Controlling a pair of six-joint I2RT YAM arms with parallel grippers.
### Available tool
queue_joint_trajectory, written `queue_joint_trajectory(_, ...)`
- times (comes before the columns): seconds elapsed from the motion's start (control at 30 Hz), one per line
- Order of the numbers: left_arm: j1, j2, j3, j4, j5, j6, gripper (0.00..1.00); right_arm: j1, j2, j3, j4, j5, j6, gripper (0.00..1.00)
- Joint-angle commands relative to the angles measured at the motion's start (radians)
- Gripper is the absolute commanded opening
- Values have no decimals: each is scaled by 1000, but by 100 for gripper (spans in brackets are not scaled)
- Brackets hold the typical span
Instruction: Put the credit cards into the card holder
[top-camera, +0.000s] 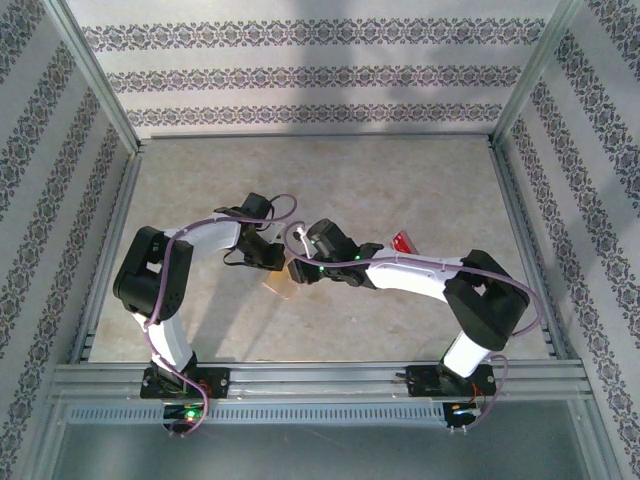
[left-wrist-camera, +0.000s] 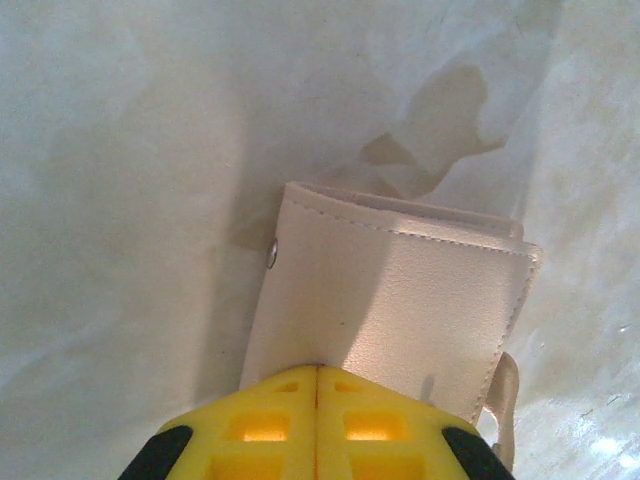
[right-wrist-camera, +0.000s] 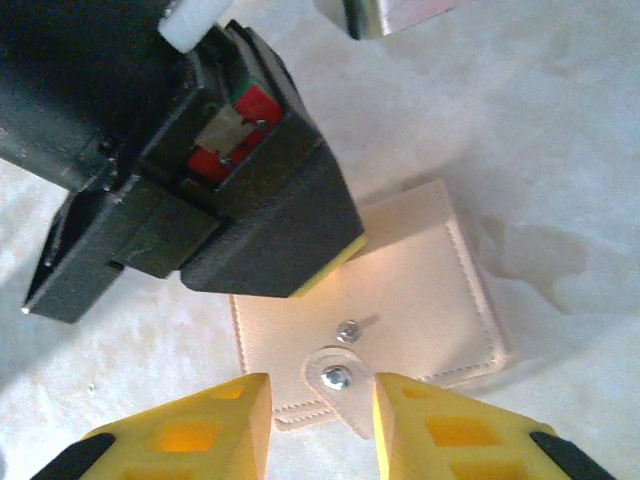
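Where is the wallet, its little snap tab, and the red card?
card holder (left-wrist-camera: 390, 300): left wrist view, middle of its beige cover.
snap tab (right-wrist-camera: 340, 385): right wrist view, just under its metal snap.
red card (top-camera: 402, 243): top view, the red part showing beside the right arm.

A tan-beige stitched card holder (right-wrist-camera: 405, 290) lies closed on the pale mottled table (right-wrist-camera: 560, 120). Its small rounded snap tab (right-wrist-camera: 337, 385) (silver stud showing) sits between the parted yellow fingers of the right gripper (right-wrist-camera: 320, 400). The black-bodied left gripper (right-wrist-camera: 300, 270) covers the holder's upper-left corner.
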Motion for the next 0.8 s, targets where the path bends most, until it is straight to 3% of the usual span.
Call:
queue_joint_trajectory(0.0,-13,5,-25,-38,35,-17,7,-15,-17,-48,-38,-34,-63,33)
queue_joint_trajectory(0.27,-26,-56,-45,-33,65,-137,8,-9,-86,-75,-43,-45,-26,35)
queue_joint_trajectory(0.37,-31,-97,-48,-30,77,-156,14,-9,-127,-105,-45,-46,10,35)
queue_joint_trajectory(0.6,-35,-227,-12,-78,-4,-79,20,-17,-184,-167,-51,-48,104,32)
queue_joint_trajectory(0.77,-60,-241,64,-218,-60,-17,24,-33,-200,-212,-14,-43,168,31)
